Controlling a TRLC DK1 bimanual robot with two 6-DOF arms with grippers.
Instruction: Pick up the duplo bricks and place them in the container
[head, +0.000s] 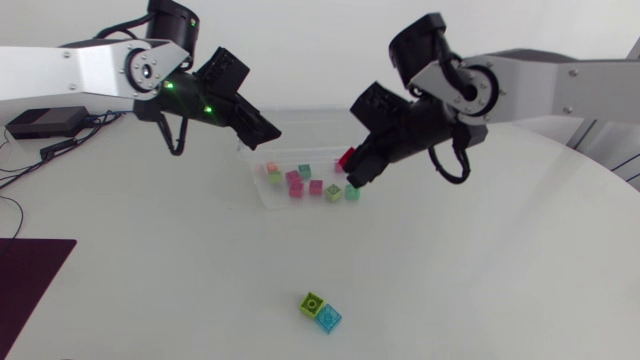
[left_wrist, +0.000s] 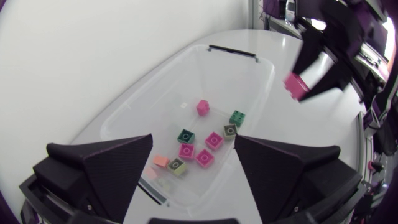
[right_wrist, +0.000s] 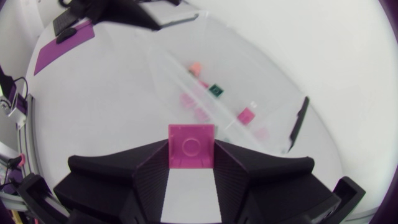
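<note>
Pink brick (right_wrist: 191, 140): pinched between the fingers of our right gripper (right_wrist: 191, 158), above the container (left_wrist: 261, 68) at its three o'clock rim.
Left gripper (left_wrist: 193, 138): our fingers spread wide, holding nothing, over the container's ten o'clock corner.
Green brick (head: 312, 303), blue brick (head: 327, 318): touching each other on the table (head: 480, 280), at the container's six o'clock, well apart from it.

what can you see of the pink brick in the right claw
The pink brick is a small square piece of glossy plastic, one round stud on its visible face. The right claw pinches it from two sides, holding it clear of the table, close by the clear container's rim. Nothing else touches it.
</note>
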